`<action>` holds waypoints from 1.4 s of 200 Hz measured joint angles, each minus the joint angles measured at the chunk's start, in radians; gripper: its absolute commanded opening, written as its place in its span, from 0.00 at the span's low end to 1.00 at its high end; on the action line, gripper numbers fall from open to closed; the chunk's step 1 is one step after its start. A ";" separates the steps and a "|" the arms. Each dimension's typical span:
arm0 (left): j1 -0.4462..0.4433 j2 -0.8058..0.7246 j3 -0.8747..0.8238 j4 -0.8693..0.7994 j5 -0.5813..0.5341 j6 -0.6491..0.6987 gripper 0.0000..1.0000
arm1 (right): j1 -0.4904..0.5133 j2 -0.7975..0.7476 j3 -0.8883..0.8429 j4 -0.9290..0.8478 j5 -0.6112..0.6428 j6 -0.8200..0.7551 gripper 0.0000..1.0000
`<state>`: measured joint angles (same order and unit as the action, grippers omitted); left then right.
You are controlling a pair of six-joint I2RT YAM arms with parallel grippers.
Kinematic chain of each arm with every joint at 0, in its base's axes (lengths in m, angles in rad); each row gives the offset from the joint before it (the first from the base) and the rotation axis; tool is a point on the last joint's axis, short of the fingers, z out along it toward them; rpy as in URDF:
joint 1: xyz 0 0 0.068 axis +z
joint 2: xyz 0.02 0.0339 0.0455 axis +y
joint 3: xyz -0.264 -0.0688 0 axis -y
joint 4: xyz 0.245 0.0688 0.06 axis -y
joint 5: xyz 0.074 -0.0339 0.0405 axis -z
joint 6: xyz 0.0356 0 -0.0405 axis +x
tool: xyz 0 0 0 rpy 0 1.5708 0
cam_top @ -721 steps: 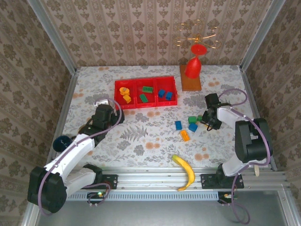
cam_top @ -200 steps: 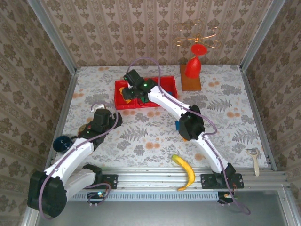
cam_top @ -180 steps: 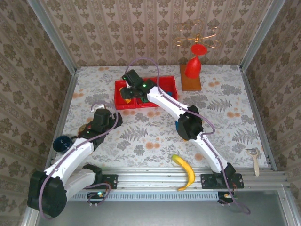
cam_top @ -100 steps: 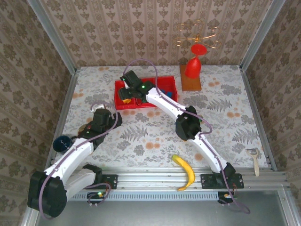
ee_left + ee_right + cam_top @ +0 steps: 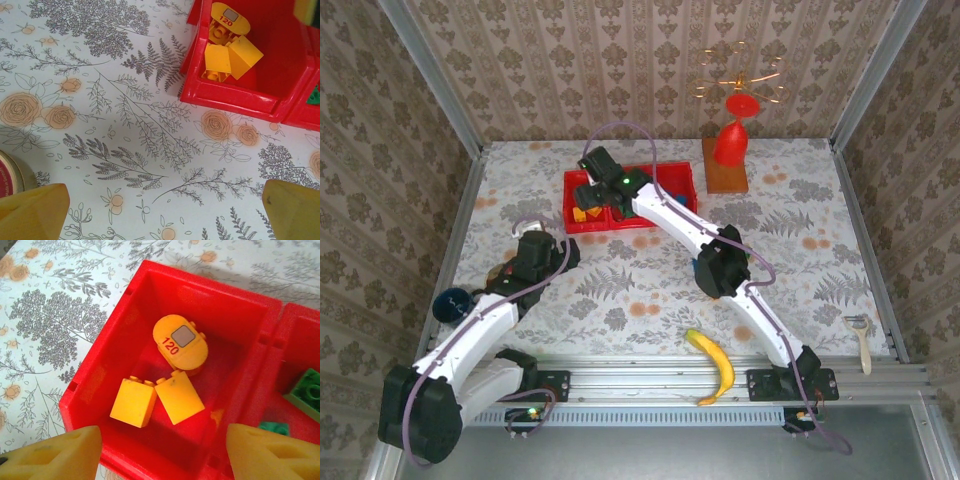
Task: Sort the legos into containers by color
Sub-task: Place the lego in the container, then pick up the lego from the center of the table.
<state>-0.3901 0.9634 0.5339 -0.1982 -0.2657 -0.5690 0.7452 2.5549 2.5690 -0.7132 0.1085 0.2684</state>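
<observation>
Now, right hand point(image 5: 162, 435) released over red tray point(image 5: 85, 385), three yellow legos point(image 5: 134, 402) beneath, left hand point(image 5: 165, 195) spread empty

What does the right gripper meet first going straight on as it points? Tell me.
Probably the orange-yellow bricks in the left compartment of the red tray; the right gripper, open and empty, points down at them. Depth is unclear.

A banana point(image 5: 720, 360) lies on the floral table point(image 5: 620, 300) (peeler point(image 5: 863, 350) far right).
</observation>
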 measured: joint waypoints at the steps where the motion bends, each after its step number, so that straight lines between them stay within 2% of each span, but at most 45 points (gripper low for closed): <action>1: 0.000 0.000 0.000 0.000 0.000 0.000 1.00 | 0.000 -0.004 -0.005 -0.002 0.001 0.001 0.68; 44: 0.000 -0.020 0.000 0.000 0.004 0.001 1.00 | 0.000 -0.234 -0.230 -0.026 0.074 0.046 0.71; 94: 0.000 -0.028 0.000 0.000 0.011 0.011 1.00 | -0.003 -0.522 -0.629 0.020 0.153 0.117 0.77; 180: 0.000 -0.030 0.000 0.000 0.037 0.013 1.00 | -0.093 -0.854 -1.168 0.032 0.203 0.284 0.79; 225: 0.000 -0.030 0.000 0.000 0.043 0.012 1.00 | -0.147 -0.955 -1.320 0.015 0.190 0.320 0.75; 280: -0.001 -0.029 0.000 0.000 0.046 0.000 1.00 | -0.155 -0.915 -1.349 -0.038 0.147 0.307 0.70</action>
<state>-0.3908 0.9340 0.5343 -0.1982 -0.2199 -0.5694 0.5903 1.6398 1.2201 -0.7513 0.2558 0.5758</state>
